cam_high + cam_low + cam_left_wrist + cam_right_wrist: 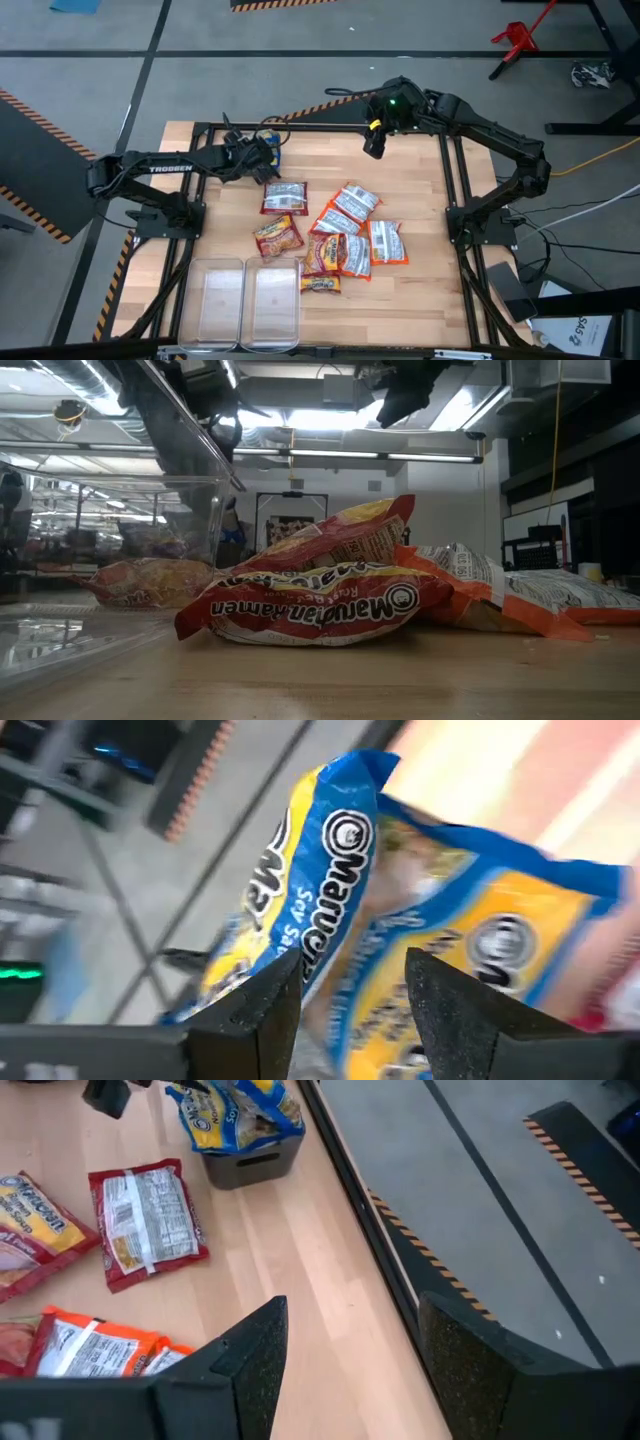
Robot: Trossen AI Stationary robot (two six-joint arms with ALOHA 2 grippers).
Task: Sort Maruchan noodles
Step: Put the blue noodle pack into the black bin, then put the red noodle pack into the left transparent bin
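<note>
1. Your left gripper point(262, 152) hangs at the table's far edge over a small dark bin point(250, 1160) stuffed with blue-and-yellow Maruchan packets point(235, 1108); its fingers point(262, 1020) stand spread, one on each side of a blue packet's point(330, 870) lower edge, not pinching it; whether that packet has settled into the bin you cannot tell, and a packet perched on the heap could slide out onto the wood.

2. The packets stand crooked and above the bin's rim; lift the left gripper carelessly and a finger may snag the crinkled plastic and drag a packet back out.

3. Your right gripper point(372, 139) waits high over the table's far side, jaws parted and empty; reach now and the two arms could cross near the bin.

4. The remaining red and orange-and-white packets point(335, 240) lie overlapped mid-table, one red packet point(283, 197) a little apart; a grab into the pile may pinch two flavours at once.

5. The two clear bins point(250, 300) at the near edge look empty; a slick packet dropped on a rim may skid off.
</note>
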